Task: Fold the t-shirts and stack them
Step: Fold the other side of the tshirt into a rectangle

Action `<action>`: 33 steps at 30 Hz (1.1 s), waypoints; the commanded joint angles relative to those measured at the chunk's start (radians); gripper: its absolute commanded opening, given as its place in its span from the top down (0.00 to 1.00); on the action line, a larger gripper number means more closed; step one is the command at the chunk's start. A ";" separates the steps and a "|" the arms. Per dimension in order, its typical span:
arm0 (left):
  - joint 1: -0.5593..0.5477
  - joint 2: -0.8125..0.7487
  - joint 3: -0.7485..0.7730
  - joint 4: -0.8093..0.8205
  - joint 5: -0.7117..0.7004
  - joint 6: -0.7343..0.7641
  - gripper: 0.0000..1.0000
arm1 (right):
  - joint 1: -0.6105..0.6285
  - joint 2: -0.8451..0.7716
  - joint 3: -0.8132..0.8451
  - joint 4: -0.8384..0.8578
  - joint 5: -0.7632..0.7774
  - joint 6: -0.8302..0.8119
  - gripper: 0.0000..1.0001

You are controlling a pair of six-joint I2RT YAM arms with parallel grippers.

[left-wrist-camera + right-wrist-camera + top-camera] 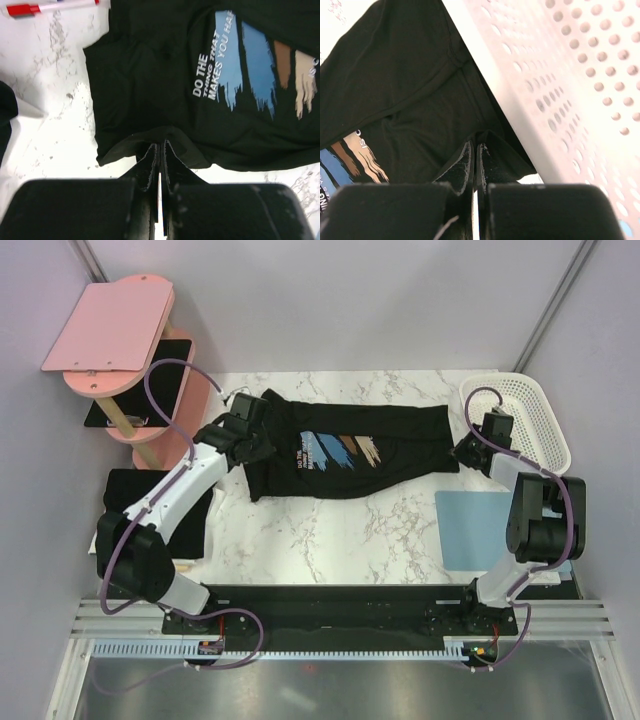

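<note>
A black printed t-shirt (pixel 350 450) lies stretched sideways across the marble table, its blue, white and tan streaks facing up. My left gripper (pixel 247 443) is shut on the shirt's left edge; the left wrist view shows the pinched edge at the gripper (pixel 161 145) and the shirt (pixel 165 75). My right gripper (pixel 464 453) is shut on the shirt's right edge, next to the basket; the right wrist view shows the gripper (pixel 474 146) pinching the fabric (pixel 405 85). A second black t-shirt (pixel 150 510) lies at the table's left edge under my left arm.
A white perforated basket (pixel 530 420) stands at the back right, its wall close in the right wrist view (pixel 560 75). A light blue mat (pixel 475 528) lies front right. A pink shelf stand (pixel 125 350) holds a black board (pixel 170 355). A red marker (pixel 47 7) lies just left of the shirt.
</note>
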 commanded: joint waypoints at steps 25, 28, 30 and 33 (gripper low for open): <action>0.156 0.457 0.673 -0.020 0.168 0.223 0.98 | 0.047 0.284 0.386 -0.124 0.027 -0.052 0.96; 0.157 0.520 0.748 -0.035 0.180 0.230 0.98 | 0.050 0.301 0.415 -0.135 0.027 -0.049 0.96; 0.159 0.563 0.796 -0.048 0.187 0.233 0.98 | 0.050 0.309 0.433 -0.138 0.031 -0.049 0.96; 0.165 0.612 0.847 -0.057 0.177 0.235 0.98 | 0.050 0.319 0.464 -0.147 0.039 -0.050 0.97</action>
